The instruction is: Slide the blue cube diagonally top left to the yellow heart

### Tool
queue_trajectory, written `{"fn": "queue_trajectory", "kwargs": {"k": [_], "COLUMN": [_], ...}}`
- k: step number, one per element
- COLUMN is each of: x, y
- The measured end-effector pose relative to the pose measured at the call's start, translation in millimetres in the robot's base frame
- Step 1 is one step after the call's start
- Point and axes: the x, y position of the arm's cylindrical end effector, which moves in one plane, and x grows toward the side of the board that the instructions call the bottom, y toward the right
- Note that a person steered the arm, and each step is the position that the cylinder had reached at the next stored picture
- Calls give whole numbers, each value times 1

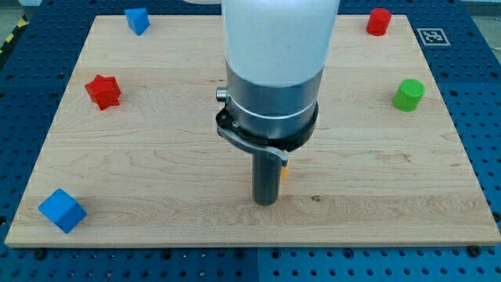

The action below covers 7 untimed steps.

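No claw here, just a rod holding nothing; my tip sits mid-board. The blue cube waits bottom left, untouched, well apart. A yellow sliver peeks beside the rod, maybe the heart. Whole push remains.

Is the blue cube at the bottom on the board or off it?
On it. The blue cube sits wholly on the board, near its bottom left corner, inside both edges.
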Motion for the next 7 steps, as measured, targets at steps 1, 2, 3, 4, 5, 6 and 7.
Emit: {"fn": "queue_trajectory", "kwargs": {"k": [1,2,3,4,5,6,7], "x": [-15,-24,-26,-36,-54,-53,-49], "y": [0,0,-28,-103,-195,-301,-318]}}
